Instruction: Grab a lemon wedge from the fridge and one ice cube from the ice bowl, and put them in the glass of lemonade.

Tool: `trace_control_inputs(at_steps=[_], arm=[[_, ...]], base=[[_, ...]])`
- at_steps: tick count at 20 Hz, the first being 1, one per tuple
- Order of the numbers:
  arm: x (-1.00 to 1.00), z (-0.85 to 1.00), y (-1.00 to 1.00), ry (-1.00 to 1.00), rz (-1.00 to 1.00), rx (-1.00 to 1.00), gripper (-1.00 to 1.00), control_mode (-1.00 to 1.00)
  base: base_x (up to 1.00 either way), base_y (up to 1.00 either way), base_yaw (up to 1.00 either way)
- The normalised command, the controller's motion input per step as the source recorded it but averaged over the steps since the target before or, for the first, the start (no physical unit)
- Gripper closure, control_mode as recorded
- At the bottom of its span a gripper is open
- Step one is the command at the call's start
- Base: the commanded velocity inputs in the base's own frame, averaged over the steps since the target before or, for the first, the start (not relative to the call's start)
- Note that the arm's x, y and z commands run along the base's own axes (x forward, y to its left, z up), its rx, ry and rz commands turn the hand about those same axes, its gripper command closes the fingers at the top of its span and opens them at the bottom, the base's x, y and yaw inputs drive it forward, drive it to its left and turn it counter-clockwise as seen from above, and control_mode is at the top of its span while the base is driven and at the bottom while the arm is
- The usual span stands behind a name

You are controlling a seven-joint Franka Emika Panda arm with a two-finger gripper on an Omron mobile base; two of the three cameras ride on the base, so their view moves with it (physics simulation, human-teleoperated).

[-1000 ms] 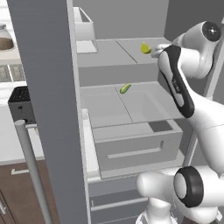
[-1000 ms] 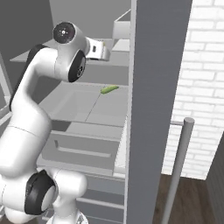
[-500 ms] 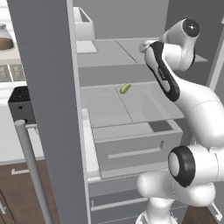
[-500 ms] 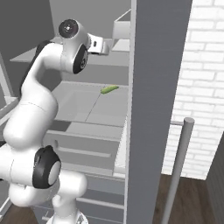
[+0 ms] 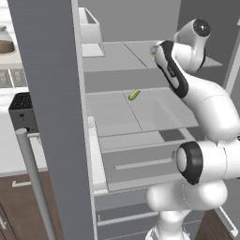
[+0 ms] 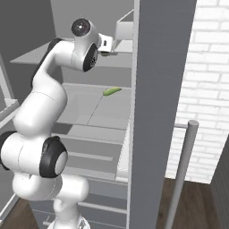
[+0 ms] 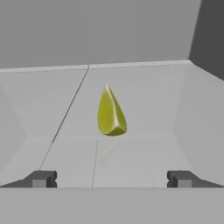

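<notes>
The fridge stands open, with my arm reaching onto its upper shelf. In the hand view the lemon wedge, yellow-green and pointed, lies on the grey shelf floor straight ahead of my gripper. The jaws are wide open and empty; the wedge sits beyond the fingertips, centred between them. In the left base view my hand covers most of the wedge. A tan round thing cut off by the left edge may be the ice bowl. The glass of lemonade is out of view.
A small green elongated thing lies on the shelf below. A white box hangs on the inside of the fridge door. A drawer is pulled out underneath. The fridge door with its bar handle flanks the opening. A black toaster sits left.
The arm has folded in and carried the hand left along the upper shelf, up to the lemon wedge. The jaws have stayed open.
</notes>
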Motion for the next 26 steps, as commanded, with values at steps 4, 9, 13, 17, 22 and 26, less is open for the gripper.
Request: trace_control_inputs(at_steps=[4, 9, 13, 17, 22, 26], arm=[[0.21, -0.21, 0.01, 0.06, 0.0, 0.0, -1.0, -1.0], [0.46, -0.22, 0.02, 0.06, 0.0, 0.0, -1.0, -1.0], [0.58, -0.02, 0.08, 0.0, 0.0, 0.0, -1.0, -1.0], [0.5, 0.0, 0.05, 0.02, 0.0, 0.0, -1.0, -1.0], [0.43, -0.01, 0.02, 0.09, 0.0, 0.0, -1.0, -1.0], [0.48, -0.05, 0.0, 0.03, 0.0, 0.0, -1.0, -1.0]], base=[[0.0, 0.0, 0.0], [0.0, 0.0, 0.0], [0.0, 0.0, 0.0], [0.0, 0.0, 0.0], [0.0, 0.0, 0.0], [0.0, 0.0, 0.0]])
